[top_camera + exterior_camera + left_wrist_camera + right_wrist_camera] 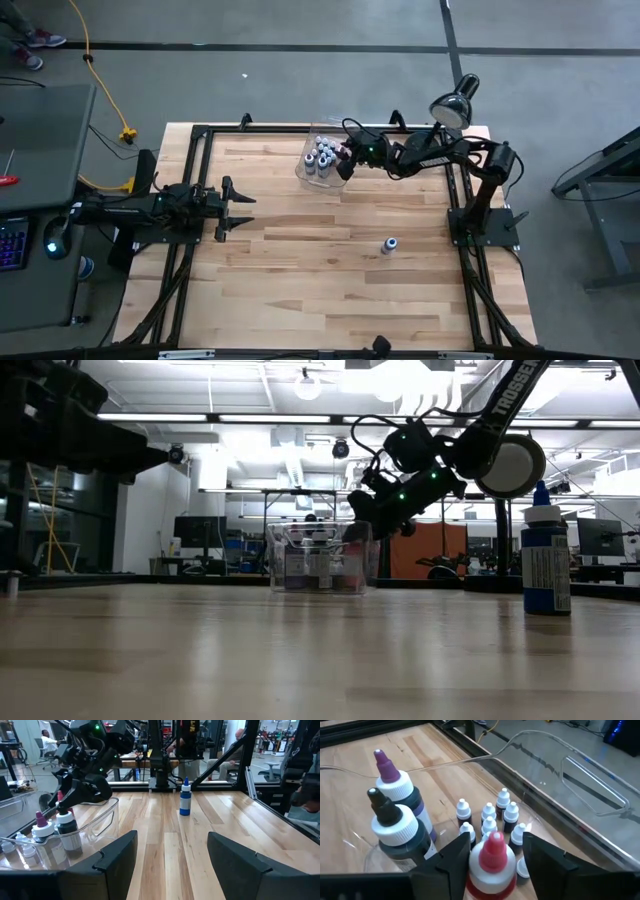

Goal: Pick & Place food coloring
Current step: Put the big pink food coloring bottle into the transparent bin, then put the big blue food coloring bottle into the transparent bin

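Left gripper (238,208) parked at table's left side, fingers spread, empty; clear rectangular plastic bin (312,172) holding upright white-capped food coloring bottles (322,156), tips up; right gripper (494,851) over bin, fingers parted around red-tipped bottle (492,865), grip uncertain; lone blue bottle (390,245) upright, far right.

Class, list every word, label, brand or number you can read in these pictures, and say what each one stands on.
"TROSSEN": white letters on the dark right robot arm, low view, cut at the edge.
Printed label on the blue food coloring bottle: too blurred to read.
Nothing else is readable.
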You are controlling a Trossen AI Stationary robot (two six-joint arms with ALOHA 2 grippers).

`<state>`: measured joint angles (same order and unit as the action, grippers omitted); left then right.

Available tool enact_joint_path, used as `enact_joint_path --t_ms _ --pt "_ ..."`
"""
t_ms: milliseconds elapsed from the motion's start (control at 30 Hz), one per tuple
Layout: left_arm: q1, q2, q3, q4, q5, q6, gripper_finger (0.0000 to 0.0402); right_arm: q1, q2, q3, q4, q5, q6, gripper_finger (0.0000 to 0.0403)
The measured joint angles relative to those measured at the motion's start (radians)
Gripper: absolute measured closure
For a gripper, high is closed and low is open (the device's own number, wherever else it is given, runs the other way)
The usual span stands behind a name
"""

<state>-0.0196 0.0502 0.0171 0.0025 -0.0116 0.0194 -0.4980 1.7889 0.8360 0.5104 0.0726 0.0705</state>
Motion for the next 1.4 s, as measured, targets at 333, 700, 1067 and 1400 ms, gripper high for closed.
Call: enact_joint_path --t_ms 333,700,1067,1400 --pt "0.000 0.000 0.000 0.000 0.000 0.000 0.0163 0.000 -0.010 0.000 0.004 0.069 -0.008 0.0201" --pt "0.000 0.000 0.000 0.000 0.000 0.000 0.0163 0.007 -0.073 -0.001 -0.066 0.068 -0.002 0.0172" --pt "0.000 0.000 0.000 0.000 0.000 0.000 0.0163 0.041 -0.273 0.000 -0.264 0.089 -0.024 0.0170" --pt "0.000 0.000 0.000 0.000 0.000 0.000 0.0163 0.089 -0.448 0.194 -0.708 0.093 -0.026 0.0169"
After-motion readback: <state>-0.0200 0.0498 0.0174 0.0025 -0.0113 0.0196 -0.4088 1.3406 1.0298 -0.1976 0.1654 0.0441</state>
